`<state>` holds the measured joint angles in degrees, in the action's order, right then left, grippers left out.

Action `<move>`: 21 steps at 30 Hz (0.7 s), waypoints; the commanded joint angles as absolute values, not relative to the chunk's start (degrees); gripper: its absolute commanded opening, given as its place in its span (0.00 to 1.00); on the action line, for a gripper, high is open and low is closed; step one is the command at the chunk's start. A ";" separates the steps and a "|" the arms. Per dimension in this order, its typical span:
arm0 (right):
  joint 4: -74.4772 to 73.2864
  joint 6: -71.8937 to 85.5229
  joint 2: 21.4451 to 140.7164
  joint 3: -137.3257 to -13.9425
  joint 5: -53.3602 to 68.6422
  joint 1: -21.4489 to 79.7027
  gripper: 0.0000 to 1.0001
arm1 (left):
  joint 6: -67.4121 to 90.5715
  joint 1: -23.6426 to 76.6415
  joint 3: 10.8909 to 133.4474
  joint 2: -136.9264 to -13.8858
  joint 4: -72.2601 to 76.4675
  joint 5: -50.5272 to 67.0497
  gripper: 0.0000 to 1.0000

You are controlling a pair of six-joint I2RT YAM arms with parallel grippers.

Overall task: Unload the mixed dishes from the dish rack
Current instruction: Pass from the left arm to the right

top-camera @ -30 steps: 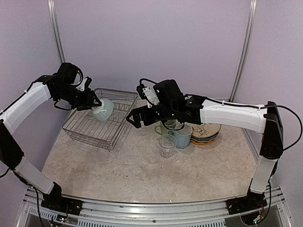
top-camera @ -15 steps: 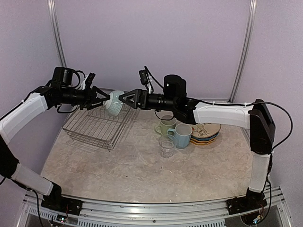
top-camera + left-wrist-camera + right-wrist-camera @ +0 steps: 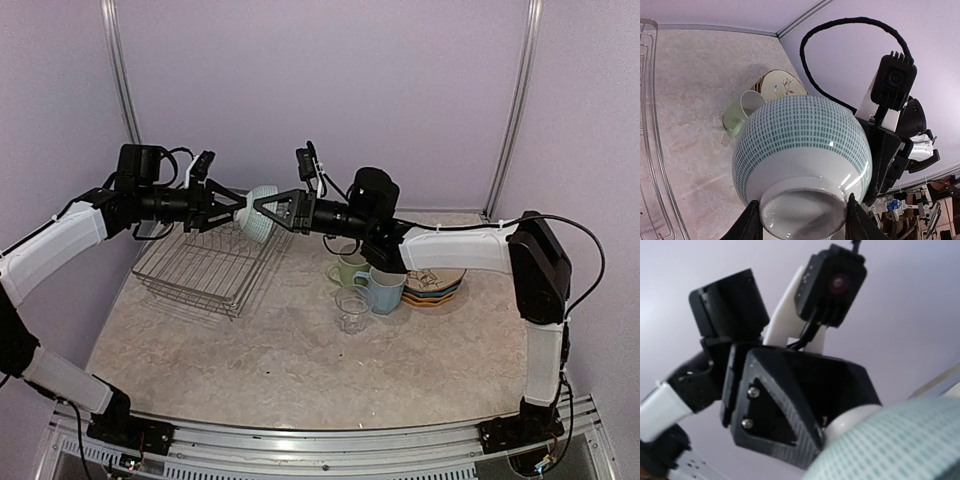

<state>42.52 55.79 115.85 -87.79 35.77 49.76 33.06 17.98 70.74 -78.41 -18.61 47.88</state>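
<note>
The left gripper (image 3: pixel 802 220) clamps the foot ring of a white ceramic bowl with a green dashed pattern (image 3: pixel 802 145), holding it sideways in the air, with the silver wire dish rack (image 3: pixel 200 270) below. The right gripper (image 3: pixel 262 208) meets the bowl's rim from the opposite side. I cannot tell whether it grips.

Arms meet at upper centre: left gripper (image 3: pixel 236 207) fingers (image 3: pixel 752 224) clamp the bowl (image 3: pixel 802 145) by its foot; right gripper (image 3: pixel 258 206) touches it.

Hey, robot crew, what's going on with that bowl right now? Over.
Left jaws clamped on dotted bowl's foot. Right jaws at its rim, grip unclear. Bowl in mid-air near dish rack, nothing blocking.
</note>
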 commanded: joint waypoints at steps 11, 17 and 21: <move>41.82 48.90 108.70 -78.96 36.03 48.93 0.00 | 25.36 18.26 71.05 -74.35 -20.02 46.52 0.95; 14.87 29.56 99.26 -76.15 29.52 49.25 0.00 | 23.99 17.04 70.70 -71.24 -20.61 42.71 0.99; -6.19 17.15 93.22 -75.23 15.81 52.18 0.00 | 23.15 16.61 70.76 -70.23 -21.75 39.99 0.99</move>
